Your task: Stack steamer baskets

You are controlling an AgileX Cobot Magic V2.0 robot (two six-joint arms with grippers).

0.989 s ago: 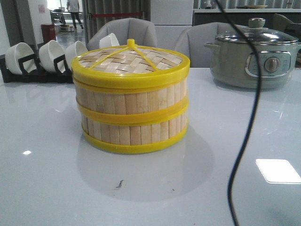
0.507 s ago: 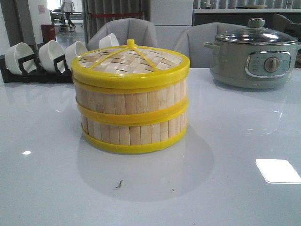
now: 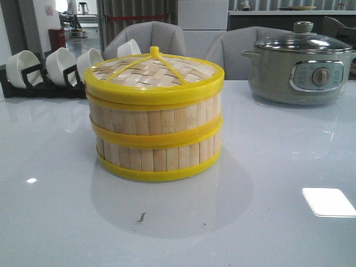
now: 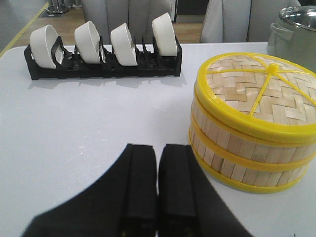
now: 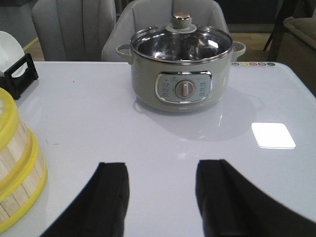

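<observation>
Shiny white table (image 3: 55, 222) holds the steamer baskets (image 3: 154, 139), two tiers stacked with the woven lid (image 3: 154, 72) on top. Looks all done. My left claw (image 4: 157, 182) is pinched closed, my right claw (image 5: 162, 197) spread wide, both holding nothing.

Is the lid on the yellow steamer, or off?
On. The woven lid sits flat atop the two stacked baskets, its yellow rim meeting the top tier all round.

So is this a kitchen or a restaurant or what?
Probably a dining-room or showroom mock-up, not a real kitchen: a glossy table holds a steamer, an electric pot and a rack of bowls, with grey chairs behind.
</observation>
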